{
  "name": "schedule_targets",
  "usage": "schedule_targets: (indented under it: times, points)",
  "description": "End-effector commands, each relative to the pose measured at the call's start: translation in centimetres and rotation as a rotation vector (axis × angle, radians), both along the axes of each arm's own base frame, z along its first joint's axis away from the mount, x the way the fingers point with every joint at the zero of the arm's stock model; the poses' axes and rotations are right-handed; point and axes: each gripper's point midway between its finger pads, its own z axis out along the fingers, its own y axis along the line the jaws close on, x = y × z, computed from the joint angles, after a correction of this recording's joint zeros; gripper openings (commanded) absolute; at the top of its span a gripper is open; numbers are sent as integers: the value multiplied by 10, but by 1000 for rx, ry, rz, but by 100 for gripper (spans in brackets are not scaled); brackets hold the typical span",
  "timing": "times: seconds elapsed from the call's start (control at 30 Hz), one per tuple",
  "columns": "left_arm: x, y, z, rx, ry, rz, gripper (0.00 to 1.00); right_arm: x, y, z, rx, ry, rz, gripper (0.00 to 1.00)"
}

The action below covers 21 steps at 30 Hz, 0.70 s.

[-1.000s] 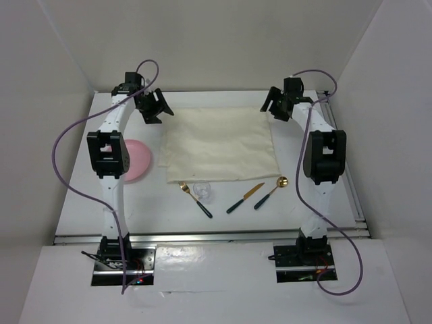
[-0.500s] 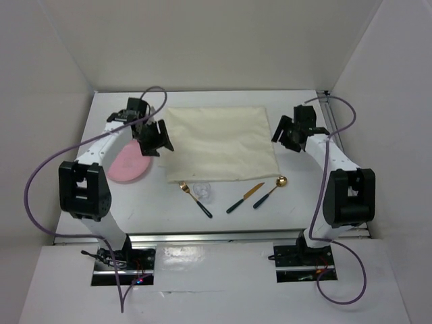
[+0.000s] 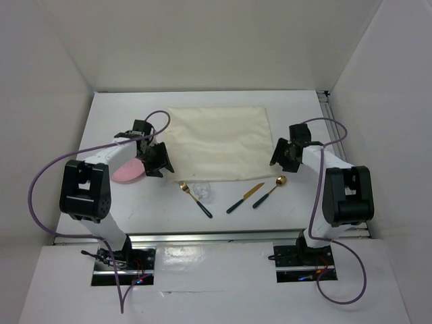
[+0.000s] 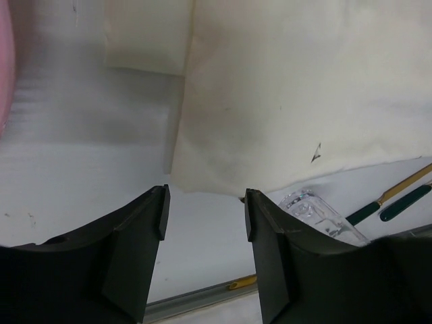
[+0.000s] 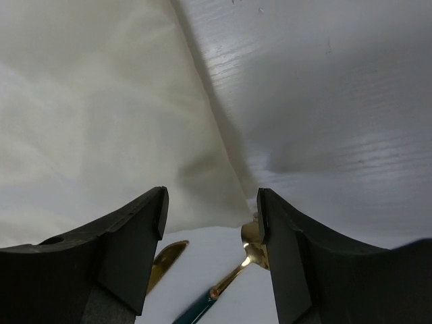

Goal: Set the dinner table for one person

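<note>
The dinner table [image 3: 317, 202] is the wide white top under everything. The cream cloth [image 3: 216, 142] lies flat on its middle, toward the far side. My left pincer [image 3: 158, 163] hangs low over the cloth's near-left corner and my right pincer [image 3: 279, 154] over its near-right corner. Both have their jaws set wide, with nothing between them.

I judge the step in hand to be pinching both near corners to square the cloth. To do it well, I should drop both sides evenly, nip only the hem, and pull gently so that nothing wrinkles. The spoon [image 3: 270, 192], knife [image 3: 244, 198], clear glass [image 3: 202, 191] and fork [image 3: 194, 198] lie close along the near edge, so I must not sweep them.

The top view gives the whole layout, with the pink plate [image 3: 128, 172] partly under my left arm. Only the left wrist view shows the corner just beyond my fingertips and a folded layer at the cloth's side. Only the right wrist view shows the spoon's bowl just beside one finger.
</note>
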Motion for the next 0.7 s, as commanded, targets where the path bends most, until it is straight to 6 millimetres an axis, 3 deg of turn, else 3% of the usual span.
schedule_targets:
  times: [0.0, 0.23, 0.3, 0.4, 0.43, 0.5, 0.6, 0.67]
  points:
    - [9, 0, -15, 11, 6, 7, 63, 9, 9, -7, 39, -8, 51, 67]
    - [2, 2, -40, 28, 62, 19, 60, 3, 12, -19, 50, 16, 68, 51]
    - [3, 0, -43, 18, 66, 16, 46, 3, 12, -19, 50, 16, 68, 41]
    - [3, -1, -42, 8, 81, 22, 16, 4, 12, -15, 51, 5, 68, 23]
    - [12, -1, -34, 14, 57, 25, 0, 10, 10, -7, 42, -15, 63, 11]
    - [15, 0, -28, 23, 60, 27, 0, 15, 10, 6, 42, -44, 64, 1]
    - [27, 1, -6, 31, 30, 22, 0, 30, 9, 33, 38, -115, 51, 0]
    - [42, 2, 21, 42, -36, 30, 0, 39, 10, 55, 39, -170, 52, 0]
